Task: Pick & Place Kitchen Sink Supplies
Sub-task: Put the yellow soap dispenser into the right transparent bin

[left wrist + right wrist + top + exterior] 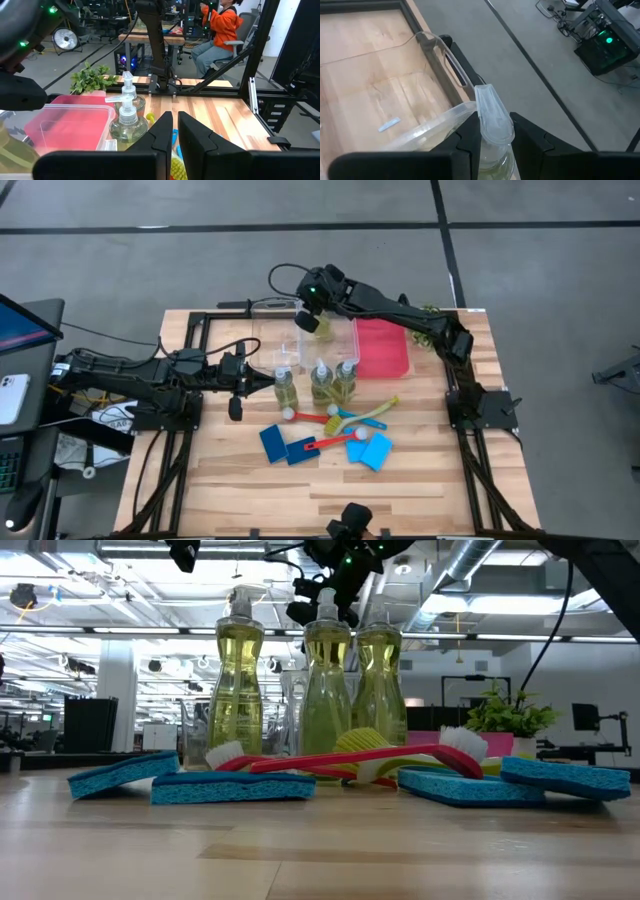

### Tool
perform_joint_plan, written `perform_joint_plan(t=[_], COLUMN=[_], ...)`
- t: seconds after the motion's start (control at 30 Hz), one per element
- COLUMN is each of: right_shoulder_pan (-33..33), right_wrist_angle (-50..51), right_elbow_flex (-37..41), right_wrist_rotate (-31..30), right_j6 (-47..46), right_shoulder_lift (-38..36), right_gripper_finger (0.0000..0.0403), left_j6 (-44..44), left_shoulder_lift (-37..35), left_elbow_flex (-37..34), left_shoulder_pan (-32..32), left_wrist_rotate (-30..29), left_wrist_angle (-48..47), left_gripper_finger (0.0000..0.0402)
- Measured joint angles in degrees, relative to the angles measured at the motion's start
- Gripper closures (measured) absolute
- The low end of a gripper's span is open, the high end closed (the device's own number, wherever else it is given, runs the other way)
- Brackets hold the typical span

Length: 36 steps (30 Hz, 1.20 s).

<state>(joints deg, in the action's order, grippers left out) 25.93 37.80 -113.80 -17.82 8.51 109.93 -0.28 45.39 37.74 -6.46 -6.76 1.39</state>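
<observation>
Three clear bottles of yellow-green liquid (pixel 321 383) stand upright in a row at mid-table, also seen in the low view (pixel 325 690). A fourth bottle (pixel 308 323) is in my right gripper (pixel 310 315), which is shut on it above the clear bin (pixel 275 345). Blue sponges (pixel 273 442) and the red, yellow and teal brushes (pixel 345 420) lie flat on the near part of the table. My left gripper (pixel 266 380) is shut, level, just left of the leftmost standing bottle (pixel 285 388), touching nothing; its wrist view shows two bottles (pixel 127 117) ahead. My right gripper (pixel 492 132) pinches the fourth bottle at its neck (pixel 494 150), just under the white pump top (pixel 492 112), one finger on each side. The fingers slant down from the far right. The bottle stands on the bin's floor (pixel 380 100).
A red tray (pixel 380 348) sits right of the clear bin, and a small leafy plant (pixel 430 313) stands at the far right corner. Bare wood lies along the near edge (pixel 330 500). In the left wrist view a person in orange (pixel 222 25) sits beyond the table.
</observation>
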Motion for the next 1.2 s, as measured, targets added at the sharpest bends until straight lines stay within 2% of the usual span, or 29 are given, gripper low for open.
perform_joint_plan(t=[0.3,0.83,1.2], right_shoulder_pan=[0.0,-0.1,-0.4], right_wrist_angle=[0.9,1.5,3.9], right_elbow_flex=[0.0,0.0,-1.3], right_wrist_rotate=[0.0,-0.2,-0.6], right_j6=[0.0,1.1,2.1], right_shoulder_lift=[0.0,-0.1,-2.2], right_gripper_finger=[0.0315,0.0235,0.0232], left_j6=[0.0,0.0,0.0], left_shoulder_lift=[0.0,0.0,0.0], left_elbow_flex=[0.0,0.0,0.0], left_shoulder_pan=[0.0,0.0,0.0], left_wrist_rotate=[0.0,0.0,0.0], left_wrist_angle=[0.0,0.0,0.0], left_gripper_finger=[0.0372,0.0372,0.0372])
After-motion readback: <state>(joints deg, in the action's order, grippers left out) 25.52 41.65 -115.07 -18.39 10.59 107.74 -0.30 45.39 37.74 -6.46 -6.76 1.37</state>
